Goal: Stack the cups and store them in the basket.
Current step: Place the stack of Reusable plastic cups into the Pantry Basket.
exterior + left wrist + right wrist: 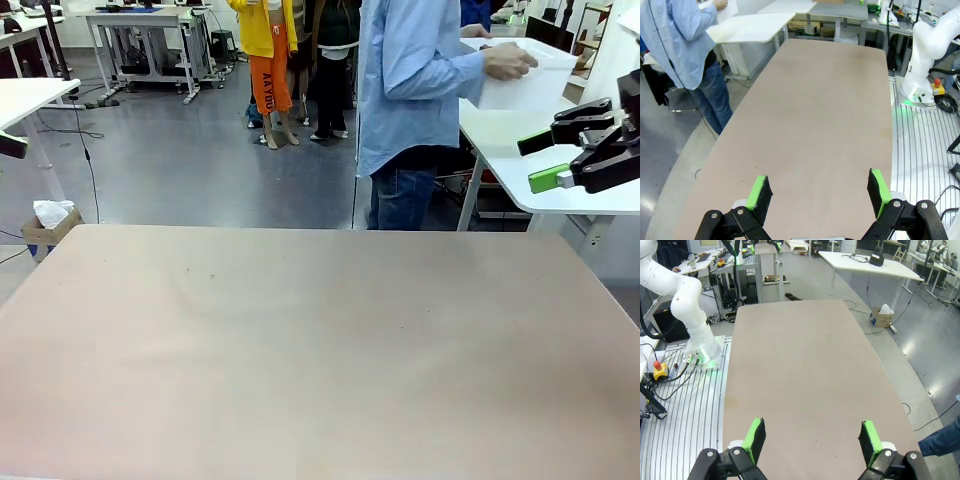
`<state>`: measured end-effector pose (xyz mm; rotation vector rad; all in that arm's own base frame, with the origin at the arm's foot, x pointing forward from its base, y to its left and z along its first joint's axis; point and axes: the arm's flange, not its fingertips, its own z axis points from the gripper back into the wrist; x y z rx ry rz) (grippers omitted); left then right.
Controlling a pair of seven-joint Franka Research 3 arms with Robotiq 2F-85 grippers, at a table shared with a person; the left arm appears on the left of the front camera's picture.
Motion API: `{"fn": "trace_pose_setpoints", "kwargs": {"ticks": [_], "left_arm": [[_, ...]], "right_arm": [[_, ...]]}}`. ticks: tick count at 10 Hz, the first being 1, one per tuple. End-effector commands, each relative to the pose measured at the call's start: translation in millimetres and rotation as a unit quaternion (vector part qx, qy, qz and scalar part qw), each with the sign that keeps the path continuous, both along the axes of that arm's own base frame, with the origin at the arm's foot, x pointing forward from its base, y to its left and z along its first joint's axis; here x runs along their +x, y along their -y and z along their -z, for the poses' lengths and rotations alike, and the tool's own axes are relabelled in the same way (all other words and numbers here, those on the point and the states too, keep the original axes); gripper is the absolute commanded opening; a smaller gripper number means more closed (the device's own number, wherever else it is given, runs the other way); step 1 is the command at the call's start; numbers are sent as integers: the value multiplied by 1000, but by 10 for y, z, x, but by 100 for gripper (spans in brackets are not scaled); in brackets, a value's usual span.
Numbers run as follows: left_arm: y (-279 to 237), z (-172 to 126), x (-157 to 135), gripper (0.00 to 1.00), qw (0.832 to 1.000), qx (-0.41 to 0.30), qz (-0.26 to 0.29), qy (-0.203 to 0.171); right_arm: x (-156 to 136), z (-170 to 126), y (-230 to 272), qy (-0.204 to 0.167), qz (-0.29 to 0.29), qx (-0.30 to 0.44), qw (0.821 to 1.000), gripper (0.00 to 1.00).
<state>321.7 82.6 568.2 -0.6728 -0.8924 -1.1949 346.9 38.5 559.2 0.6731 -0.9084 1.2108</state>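
At the far side, on a white side table, the basket is held by the person's hand; its contents cannot be made out. The left gripper and the right gripper are spread wide above the tan table.

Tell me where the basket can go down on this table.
The whole brown table is bare from the person's edge to the robot's, so the basket, now in the person's hand at the side table, fits anywhere. The tightest spot is the far right corner under the open right gripper; the left gripper hangs open over its end.
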Motion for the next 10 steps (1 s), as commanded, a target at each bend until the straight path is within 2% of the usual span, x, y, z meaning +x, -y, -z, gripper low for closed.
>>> {"fn": "trace_pose_setpoints", "kwargs": {"ticks": [1,10], "left_arm": [[11,-19,-3,100,1000,-6,1,0],[11,-19,-3,100,1000,-6,1,0]], "right_arm": [[17,-23,-18,1,2,14,1000,100],[17,-23,-18,1,2,14,1000,100]]}}
